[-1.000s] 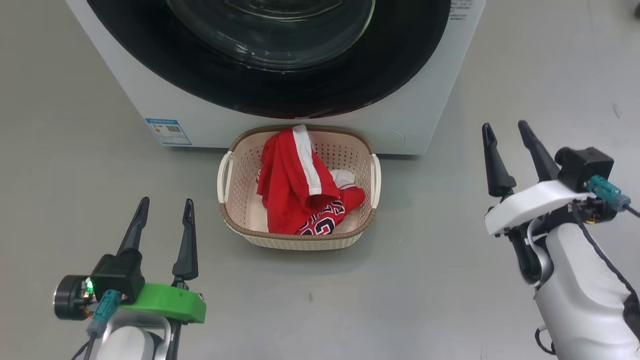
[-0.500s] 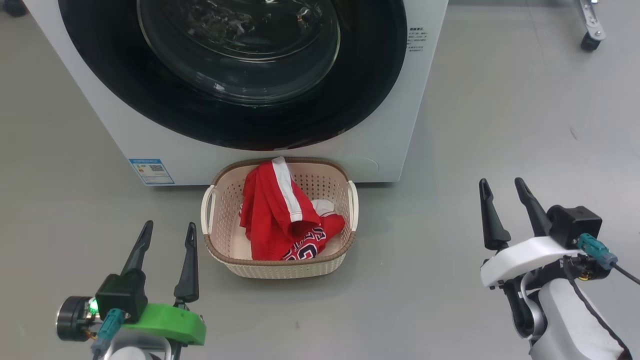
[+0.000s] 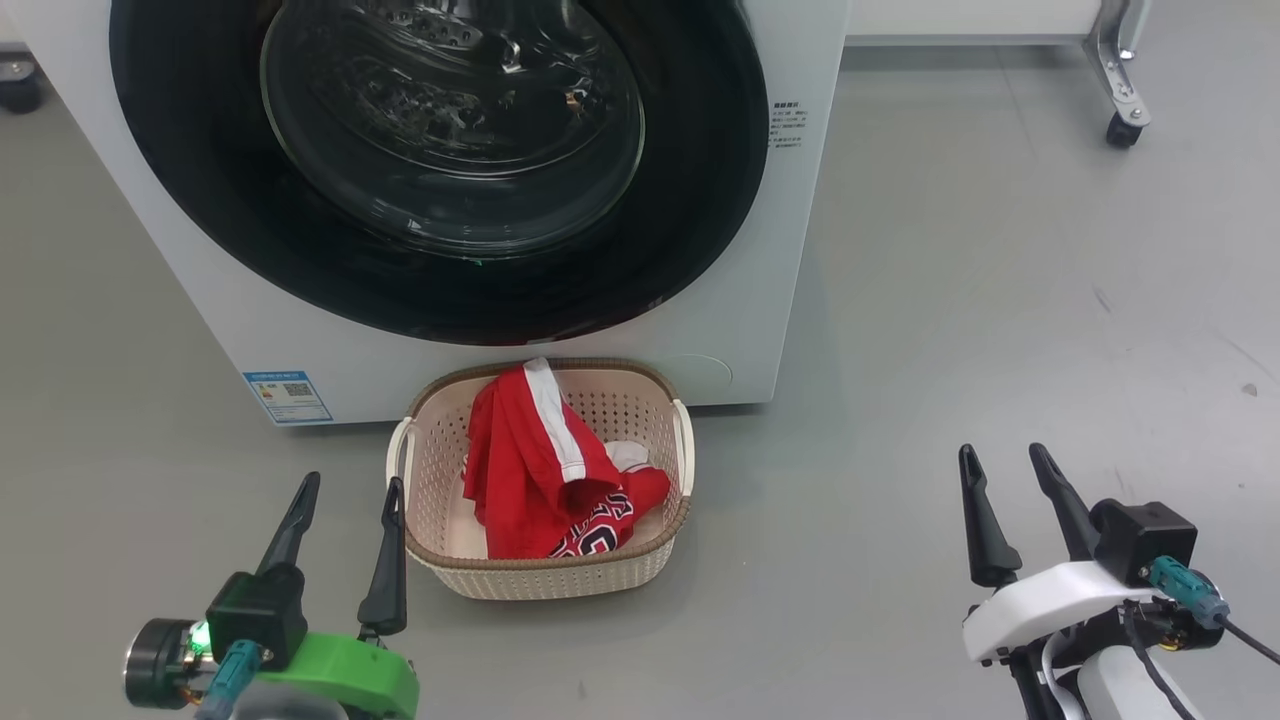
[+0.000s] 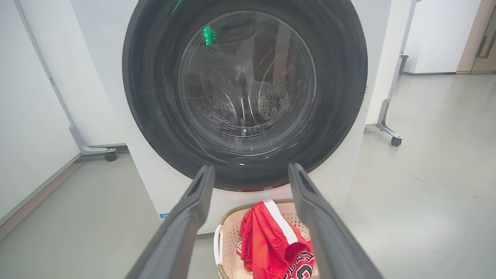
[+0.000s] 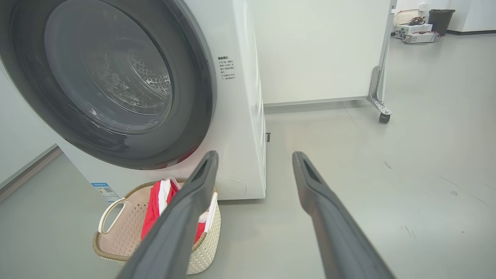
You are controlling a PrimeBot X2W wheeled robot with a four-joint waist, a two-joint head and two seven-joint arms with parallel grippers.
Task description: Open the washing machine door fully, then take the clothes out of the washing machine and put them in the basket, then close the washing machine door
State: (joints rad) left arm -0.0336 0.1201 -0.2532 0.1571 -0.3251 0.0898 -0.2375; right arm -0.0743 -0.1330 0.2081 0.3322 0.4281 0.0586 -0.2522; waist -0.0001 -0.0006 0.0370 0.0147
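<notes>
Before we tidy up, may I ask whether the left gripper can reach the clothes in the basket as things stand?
Probably yes: the open left gripper sits beside the laundry basket, whose open top leaves the red clothes uncovered.

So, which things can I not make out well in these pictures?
- Head view: top of the washing machine door is cut off by the upper edge.
- Head view: print on the blue label is too small to read.
- Head view: the jersey lettering is partly covered by the red shorts.
- Left wrist view: the drum is blurred by reflections on the door glass.
</notes>
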